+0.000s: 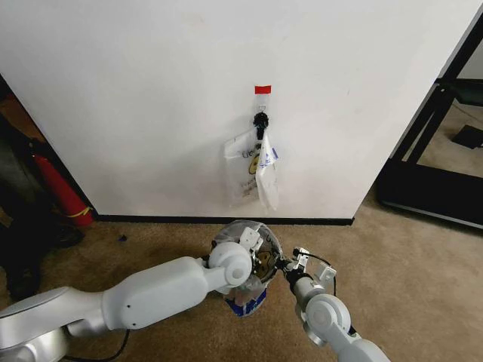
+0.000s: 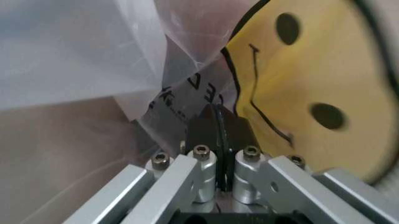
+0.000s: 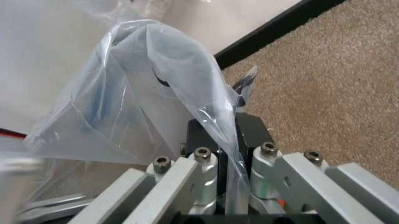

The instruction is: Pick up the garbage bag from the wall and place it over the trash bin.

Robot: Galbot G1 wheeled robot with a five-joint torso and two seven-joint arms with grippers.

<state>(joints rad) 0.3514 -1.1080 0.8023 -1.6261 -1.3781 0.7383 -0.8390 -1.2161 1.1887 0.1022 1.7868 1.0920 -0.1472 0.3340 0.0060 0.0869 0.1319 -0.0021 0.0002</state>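
Garbage bag [image 1: 253, 280] lining the bin, right gripper pinching film, left gripper [image 1: 262, 259] shut and empty inside the bag; trash bin [image 1: 246, 230] directly beneath.

Brown carpet [image 1: 407, 249] carries everything, running to the white wall's [image 1: 151, 90] black baseboard [image 1: 226, 219]. The trash bin [image 1: 243, 298] stands on it directly under both grippers (bag plastic drapes it). A red fire extinguisher [image 1: 60, 192] rests well beyond the left arm, against the wall.
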